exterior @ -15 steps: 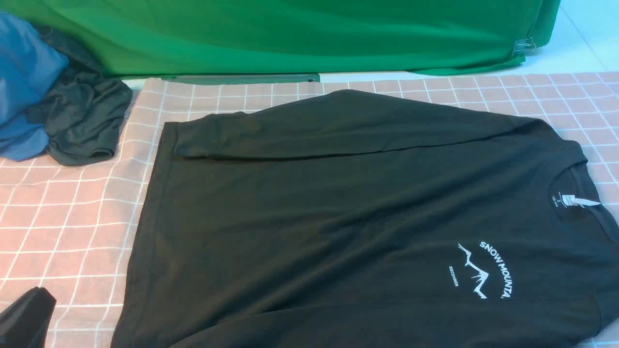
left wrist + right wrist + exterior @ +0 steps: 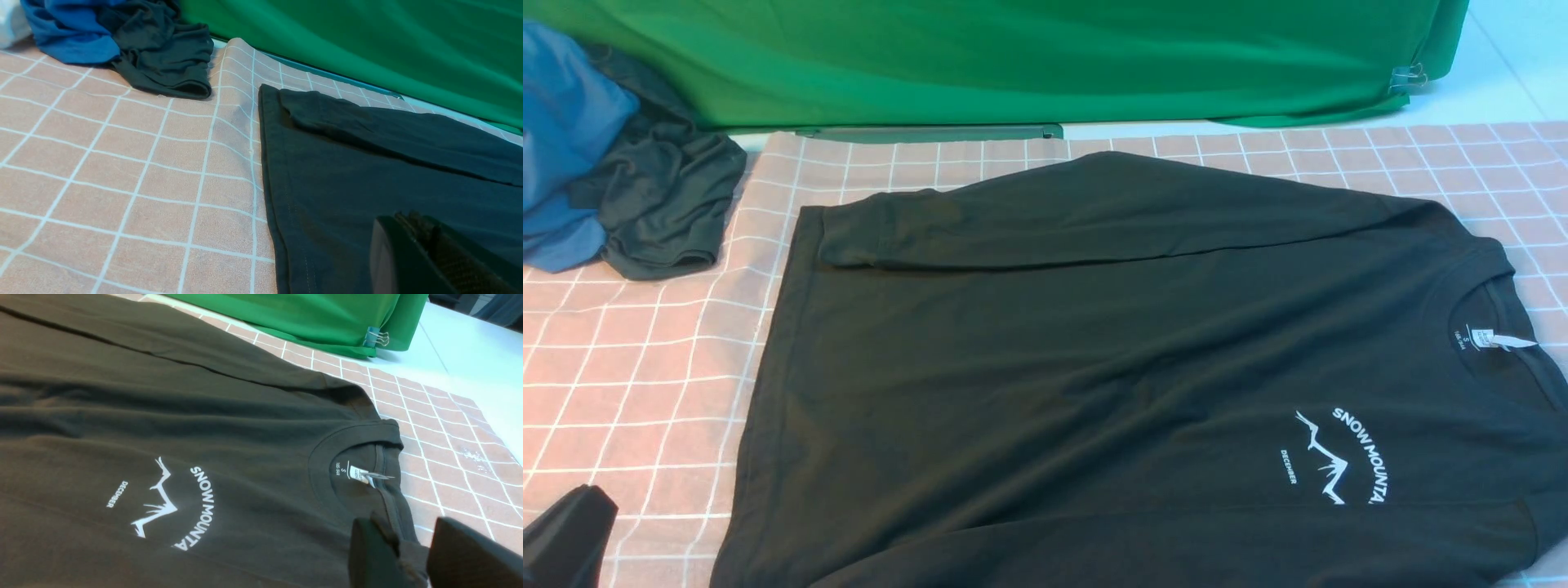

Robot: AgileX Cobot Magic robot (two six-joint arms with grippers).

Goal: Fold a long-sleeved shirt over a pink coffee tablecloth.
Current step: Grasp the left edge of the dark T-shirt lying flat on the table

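Plainly the shirt (image 2: 1094,367) lies flat on the tablecloth (image 2: 629,392), print up. Its long axis runs across the table, with the hem (image 2: 772,367) toward the robot's left and the collar (image 2: 318,463) toward its right. The far sleeve (image 2: 1094,220) is laid across the body, so I judge the far side done and the near side next. That move turns on the near edge, which runs along the robot's front with one end by each arm. The left gripper (image 2: 568,531) hovers by the near hem corner, jaws pressed together on nothing. The right gripper (image 2: 406,537) is outside the front view. Its wrist view puts it at the near shoulder, just beside the collar, jaws apart with nothing between them. Each arm is nearer its own end, so the lift would go away from the robot, across the long axis
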